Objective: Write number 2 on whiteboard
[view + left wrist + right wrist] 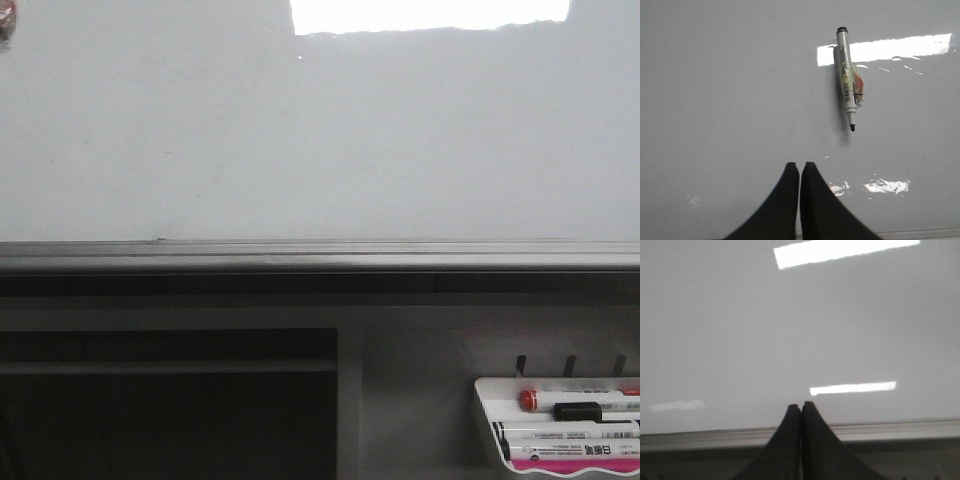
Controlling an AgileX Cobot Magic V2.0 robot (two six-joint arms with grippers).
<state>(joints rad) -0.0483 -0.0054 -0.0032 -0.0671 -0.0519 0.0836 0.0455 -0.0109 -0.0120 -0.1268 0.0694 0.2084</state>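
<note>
Left gripper (800,167) is sitting with jaws together, holding nothing; uncapped marker (846,75) is lying ahead of them on the whiteboard (720,100); right gripper (800,407) likewise pinched together, empty; no 2 showing yet.

Blank whiteboard (300,150) above marker tray (486,425)

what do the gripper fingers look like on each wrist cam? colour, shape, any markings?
Both match. The left gripper and right gripper each show two plain matte black fingers, broad at the base and curving in to narrow, rounded tips. No markings, labels, pads or cables visible on them. Neither arm appears in the front view, so nothing of the links or wrists can be described.
</note>
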